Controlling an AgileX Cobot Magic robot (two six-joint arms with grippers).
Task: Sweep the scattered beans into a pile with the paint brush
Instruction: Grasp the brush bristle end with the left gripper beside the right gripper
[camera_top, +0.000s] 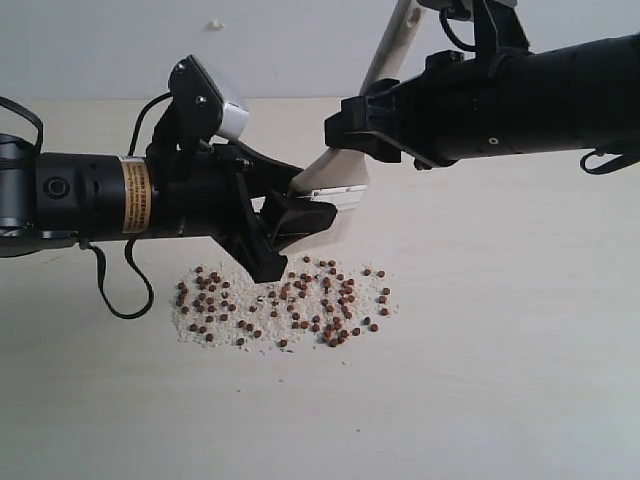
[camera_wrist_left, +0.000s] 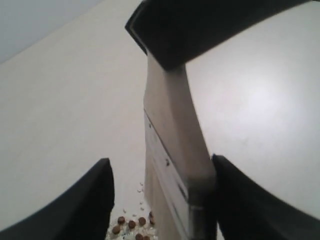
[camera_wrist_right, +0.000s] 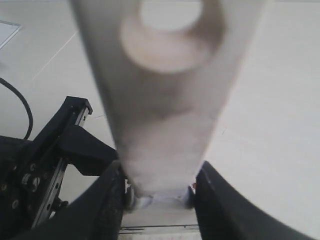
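A pale cream table (camera_top: 500, 390) is seen across most of the exterior view. Just below the frame's centre, a broad oval patch of fine white grains (camera_top: 225, 330) is spread on it. Dozens of small reddish-brown beans (camera_top: 300, 297) are scattered over that patch, more densely toward its right half.

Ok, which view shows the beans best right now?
The exterior view: nearly the whole scatter of beans is visible. The left wrist view catches only a few beside the paint brush; the right wrist view shows none clearly.
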